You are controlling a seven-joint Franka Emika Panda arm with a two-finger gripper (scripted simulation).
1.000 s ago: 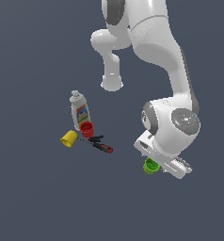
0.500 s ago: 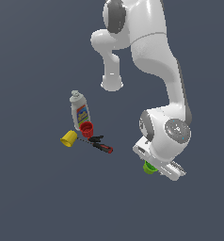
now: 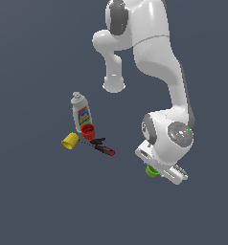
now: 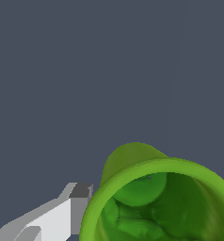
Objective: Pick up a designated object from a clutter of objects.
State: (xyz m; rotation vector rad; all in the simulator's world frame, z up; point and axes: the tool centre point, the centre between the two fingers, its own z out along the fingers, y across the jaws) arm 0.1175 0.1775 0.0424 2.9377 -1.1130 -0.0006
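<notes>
The lime-green cup sits apart from the clutter, on the exterior view's right, and is mostly covered by my hand. My gripper is right down over it. In the wrist view the cup fills the corner with its open mouth facing the camera. One white finger with a dark pad lies against the outside of its wall. The other finger is hidden, so the jaw opening cannot be read.
The clutter lies on the exterior view's left: a white labelled bottle, a red cup, a yellow cup on its side and a red-and-black screwdriver. The floor is plain dark grey.
The arm has folded lower, and the hand has settled down over the green cup. The cup and the clutter have not moved.
</notes>
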